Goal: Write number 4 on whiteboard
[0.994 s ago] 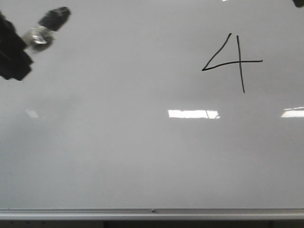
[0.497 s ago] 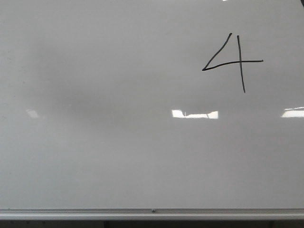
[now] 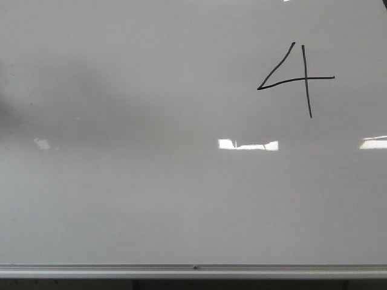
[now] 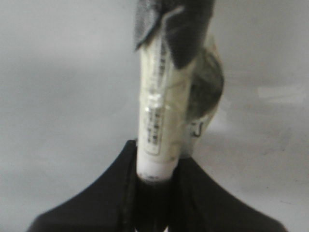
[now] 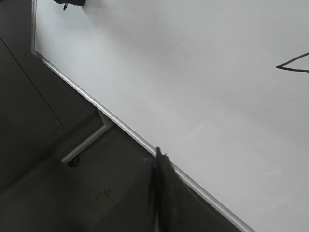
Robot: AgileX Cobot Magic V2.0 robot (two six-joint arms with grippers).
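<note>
A thin black number 4 [image 3: 294,78] is drawn at the upper right of the whiteboard [image 3: 181,199], which fills the front view. Neither arm shows in the front view. In the left wrist view my left gripper [image 4: 157,181] is shut on a white marker [image 4: 157,121] with a dark cap end, held over the board's pale surface. In the right wrist view my right gripper [image 5: 159,162] has its fingers pressed together with nothing between them, over the board's aluminium frame edge [image 5: 120,123]. A corner of the number 4 [image 5: 293,65] shows there.
The board's silver frame [image 3: 193,270] runs along the near side. Bright light reflections [image 3: 248,145] lie on the board. Beyond the board's edge the right wrist view shows dark floor [image 5: 58,193] and a stand leg [image 5: 87,142].
The left gripper with the marker, at the upper left of the front view a second ago, has gone out of that view. The number 4 is unchanged.
</note>
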